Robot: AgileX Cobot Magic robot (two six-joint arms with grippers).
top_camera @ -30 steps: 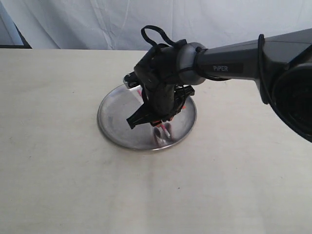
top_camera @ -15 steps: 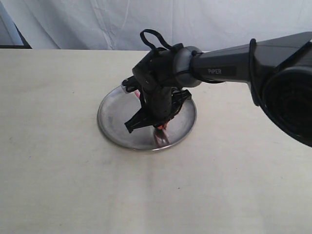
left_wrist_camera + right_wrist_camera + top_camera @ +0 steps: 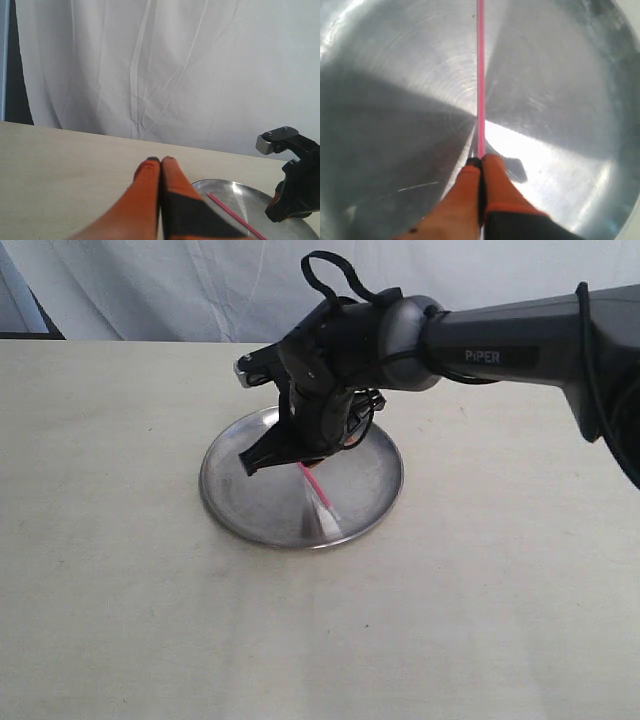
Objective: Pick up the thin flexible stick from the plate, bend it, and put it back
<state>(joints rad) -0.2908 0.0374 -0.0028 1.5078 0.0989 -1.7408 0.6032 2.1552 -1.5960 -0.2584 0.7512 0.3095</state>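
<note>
The thin pink stick lies on the silver plate, below my right gripper. In the right wrist view the stick runs straight ahead of the gripper, whose orange fingers are shut with nothing in them above the plate. My left gripper is shut with nothing in it, high over the table beside the plate. From there the stick and the right gripper's black body show. The exterior view does not show the left gripper.
The right arm reaches in from the right over the cream table. A white curtain hangs behind the table's far edge.
My right gripper has risen from the plate and shifted back and left; the stick lies on the plate.
</note>
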